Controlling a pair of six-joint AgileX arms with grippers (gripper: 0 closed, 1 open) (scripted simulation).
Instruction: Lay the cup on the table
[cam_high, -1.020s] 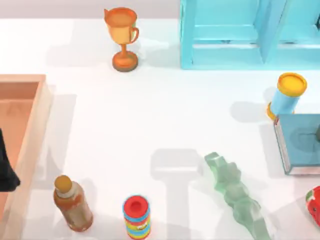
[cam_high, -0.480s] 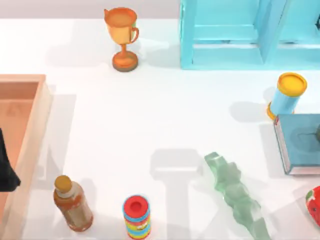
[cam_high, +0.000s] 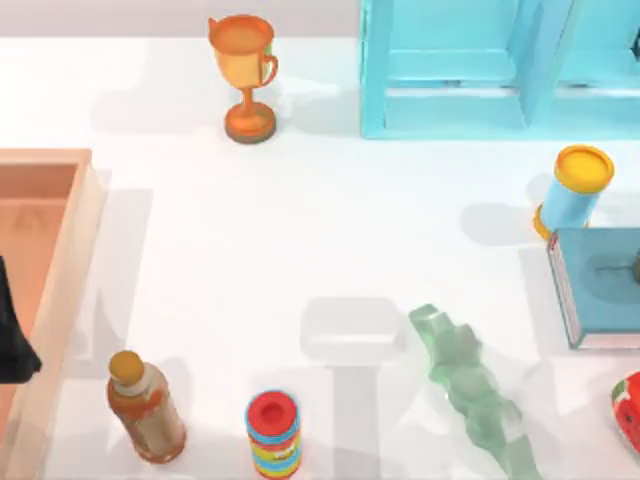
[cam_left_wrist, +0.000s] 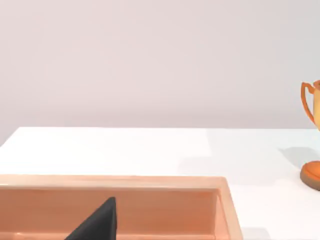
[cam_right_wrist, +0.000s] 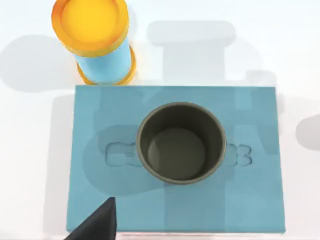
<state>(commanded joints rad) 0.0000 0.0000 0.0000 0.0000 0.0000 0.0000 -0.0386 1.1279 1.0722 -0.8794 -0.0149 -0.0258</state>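
Downward by size, noting the white table (cam_high: 300, 220) under the blue book (cam_right_wrist: 100, 190), the turquoise shelf (cam_high: 450, 70) beyond the book at the far edge, and the wooden tray (cam_high: 45, 230) well apart from the book at the opposite side, with the left gripper (cam_high: 10, 335) parked over that tray, grip impossible to tell. Seeing the yellow-lidded can (cam_right_wrist: 97, 40) upright just beside the book's edge, and the cup (cam_right_wrist: 181, 143) upright, mouth up, on the middle of the book's cover, not touching the table. Placing the right gripper (cam_right_wrist: 95, 225) above the book, apart from the cup, open or closed impossible to tell.
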